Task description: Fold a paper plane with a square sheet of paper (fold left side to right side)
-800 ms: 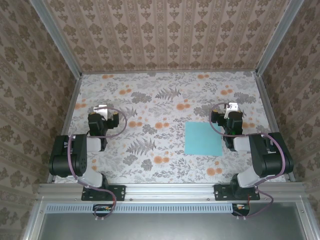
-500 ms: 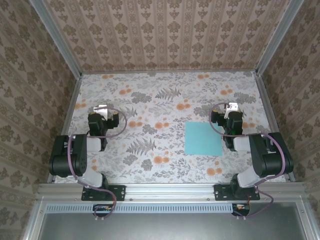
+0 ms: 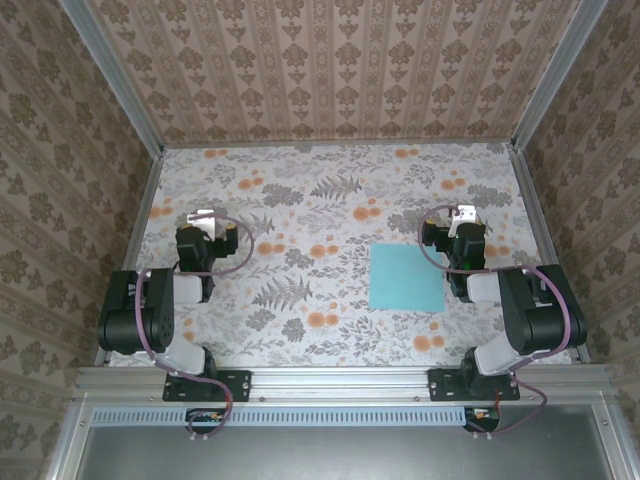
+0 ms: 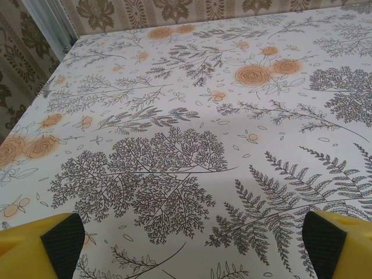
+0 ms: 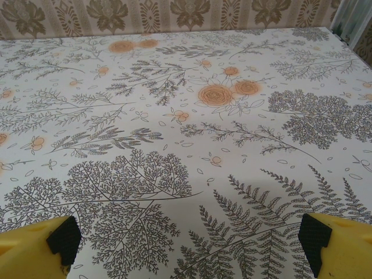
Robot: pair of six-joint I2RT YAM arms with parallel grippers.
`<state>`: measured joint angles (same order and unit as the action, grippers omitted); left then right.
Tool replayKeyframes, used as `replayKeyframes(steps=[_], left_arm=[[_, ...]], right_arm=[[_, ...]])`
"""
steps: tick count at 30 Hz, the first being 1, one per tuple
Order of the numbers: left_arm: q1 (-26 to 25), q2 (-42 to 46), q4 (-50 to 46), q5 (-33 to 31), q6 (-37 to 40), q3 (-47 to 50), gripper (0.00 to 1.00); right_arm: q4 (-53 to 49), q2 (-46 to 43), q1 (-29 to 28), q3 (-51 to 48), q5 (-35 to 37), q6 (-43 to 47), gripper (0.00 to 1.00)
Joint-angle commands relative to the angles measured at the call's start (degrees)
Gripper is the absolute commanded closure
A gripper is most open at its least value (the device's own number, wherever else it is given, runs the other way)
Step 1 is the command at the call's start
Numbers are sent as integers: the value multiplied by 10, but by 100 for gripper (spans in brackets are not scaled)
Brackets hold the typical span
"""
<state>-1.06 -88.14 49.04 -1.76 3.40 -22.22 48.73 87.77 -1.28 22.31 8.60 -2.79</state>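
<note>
The square sheet of paper (image 3: 407,277) is light turquoise and lies flat and unfolded on the flowered table, right of centre. My right gripper (image 3: 463,215) hovers just past the sheet's far right corner, apart from it, pointing toward the back wall. In the right wrist view that gripper (image 5: 189,235) is open, with bare tabletop between its yellow fingers (image 5: 35,241). My left gripper (image 3: 205,218) is over the left side of the table, far from the sheet. Seen from its own wrist, the left gripper (image 4: 189,238) is open too, nothing between its fingertips (image 4: 61,238).
Patterned walls (image 3: 330,70) close the table in at the back and both sides, with aluminium posts (image 3: 120,90) at the corners. Both arm bases are bolted to the rail (image 3: 340,382) at the near edge. The flowered tabletop (image 3: 310,200) stretches between the arms.
</note>
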Motion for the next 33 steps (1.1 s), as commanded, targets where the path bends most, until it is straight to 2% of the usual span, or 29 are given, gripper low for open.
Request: replayKeyframes(steps=[1, 5, 8, 10, 14, 18, 24, 27, 33], left_arm=[[-1, 7, 6, -1, -5, -5, 0], [-5, 75, -46, -29, -11, -5, 0], [-14, 142, -129, -51, -13, -19, 0], [-16, 186, -221, -54, -57, -51, 0], [-17, 222, -414, -14, -158, -139, 0], [-22, 217, -528, 51, -242, -197, 0], [-56, 194, -534, 151, -338, -178, 0], [-80, 184, -515, 163, -357, -162, 0], [-95, 172, -511, 159, -357, -167, 0]], right_arm=[[11, -6, -2, 3, 11, -6, 0], [-124, -66, -2, 47, 43, -22, 0], [-255, -119, -2, 93, 48, -46, 0], [-364, -143, -3, 136, 42, -80, 0], [-543, -170, -17, 219, 22, -165, 0], [-682, -176, -63, 268, 19, -228, 0], [-791, -150, -167, 285, 20, -256, 0], [-827, -120, -210, 278, 18, -264, 0], [-842, -32, -254, 279, 6, -271, 1]])
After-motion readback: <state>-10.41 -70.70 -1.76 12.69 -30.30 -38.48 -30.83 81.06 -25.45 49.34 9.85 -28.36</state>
